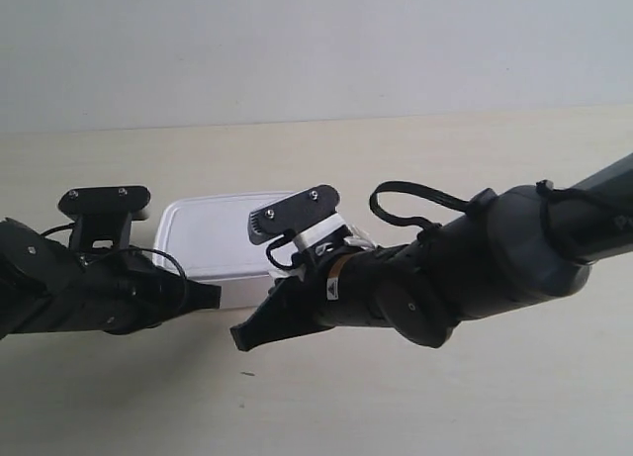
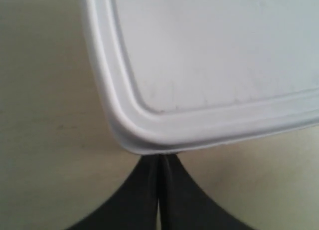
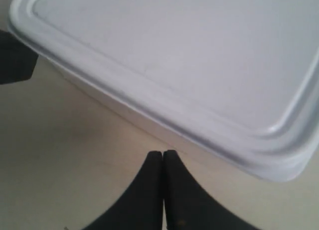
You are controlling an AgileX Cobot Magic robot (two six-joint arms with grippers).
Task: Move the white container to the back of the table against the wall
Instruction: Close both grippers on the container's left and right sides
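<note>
On the table (image 1: 465, 407), one white container (image 1: 213, 233) sits apart from the wall (image 1: 316, 41) at 12 o'clock. Two grippers, both pinched closed, empty: left gripper (image 2: 159, 159) at its 7 o'clock corner, right gripper (image 3: 163, 155) beside its 6 o'clock side.

White container (image 1: 213, 233) seen only in part from the exterior camera: the arm at the exterior view's right (image 1: 495, 258) covers one end and much of the side facing the front edge of the table (image 1: 326, 149). That arm and the arm at the exterior view's left (image 1: 59, 288) run out of frame. Both wrist views crop the box. A dark speck (image 1: 247, 374) near the front edge is too small to identify
</note>
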